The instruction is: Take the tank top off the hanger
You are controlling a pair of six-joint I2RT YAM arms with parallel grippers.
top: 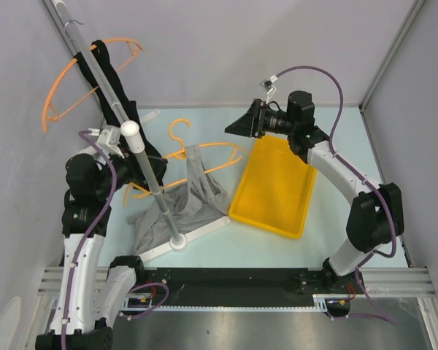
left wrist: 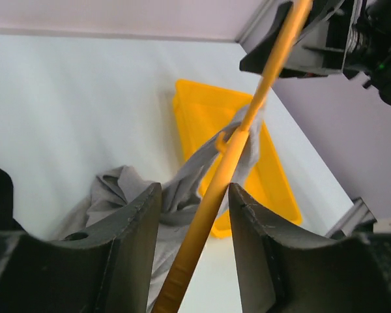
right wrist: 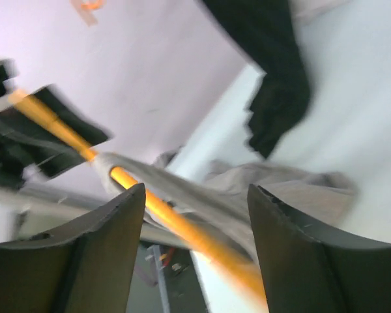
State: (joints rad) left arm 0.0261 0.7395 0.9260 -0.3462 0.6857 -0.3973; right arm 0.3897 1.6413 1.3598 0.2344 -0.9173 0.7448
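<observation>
Looking down the left gripper [left wrist: 194, 195], I see its fingers [left wrist: 130, 228] standing either side of the orange hanger [left wrist: 247, 124], with a sliver of gap on each side of the bar. Whether they pinch it I cannot tell. The grey tank top [top: 182, 200] is still on that hanger: one strap loops over the bar just beyond my fingertips, and the body lies pooled on the table [top: 328, 226] by the foot of the white rack pole [top: 142, 157]. The right gripper [right wrist: 195, 195] is spread wide and released, the bar running blurred between its fingers. Just right of the shirt sits the yellow tray [top: 277, 182]. A black garment [top: 109, 69] hangs higher on the rack.
</observation>
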